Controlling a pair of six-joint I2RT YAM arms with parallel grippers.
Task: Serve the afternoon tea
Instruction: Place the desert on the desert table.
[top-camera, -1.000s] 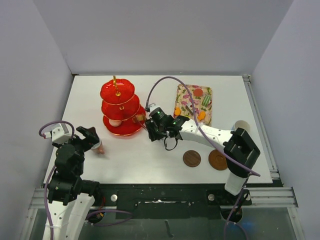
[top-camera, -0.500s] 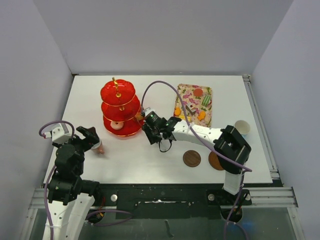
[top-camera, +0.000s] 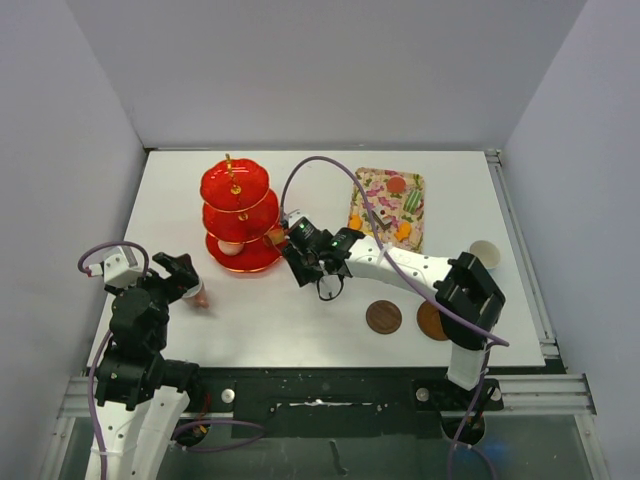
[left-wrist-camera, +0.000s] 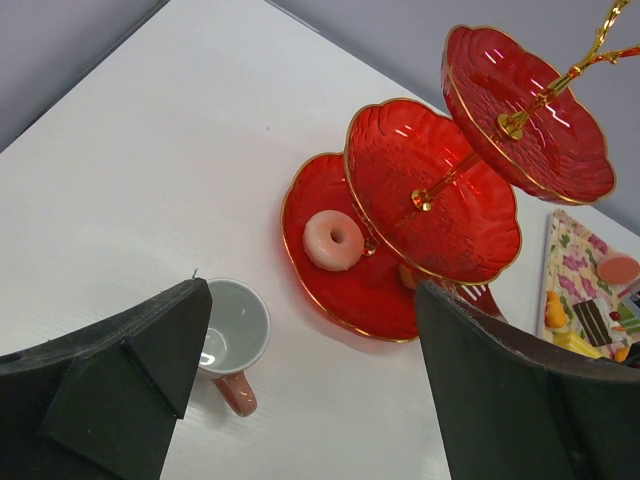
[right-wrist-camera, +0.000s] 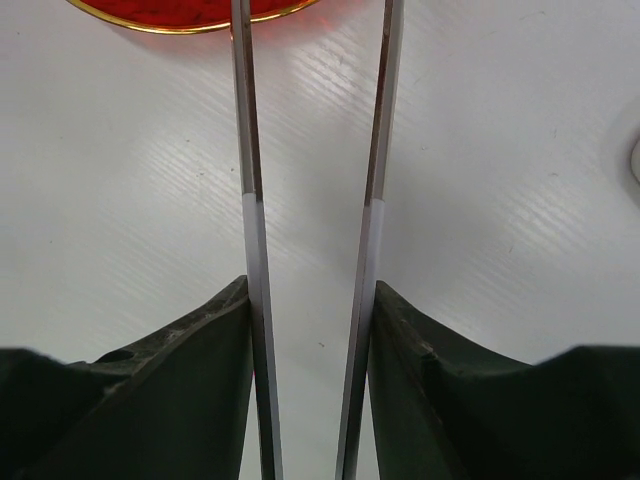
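The red three-tier stand (top-camera: 238, 215) with its gold handle stands at the back left, and it also shows in the left wrist view (left-wrist-camera: 430, 190). A pink doughnut (left-wrist-camera: 334, 240) and a small orange sweet (top-camera: 275, 237) lie on its bottom tier. My right gripper (top-camera: 303, 252) is shut on metal tongs (right-wrist-camera: 248, 150) that point at the stand's bottom rim (right-wrist-camera: 180, 12); their tips are over the bottom tier. My left gripper (top-camera: 180, 272) is open well above the pink cup (left-wrist-camera: 232, 330), which stands upright on the table. Two brown saucers (top-camera: 383, 317) (top-camera: 434, 321) lie front right.
A patterned tray (top-camera: 388, 205) with several sweets lies at the back right. The light-blue cup (top-camera: 483, 254) stands near the table's right edge, beside the right arm. A purple cable arcs over the tray. Walls close in the table on three sides.
My right gripper has moved left with the tongs, up to the stand's bottom tier. The left arm and the pink cup have not moved.
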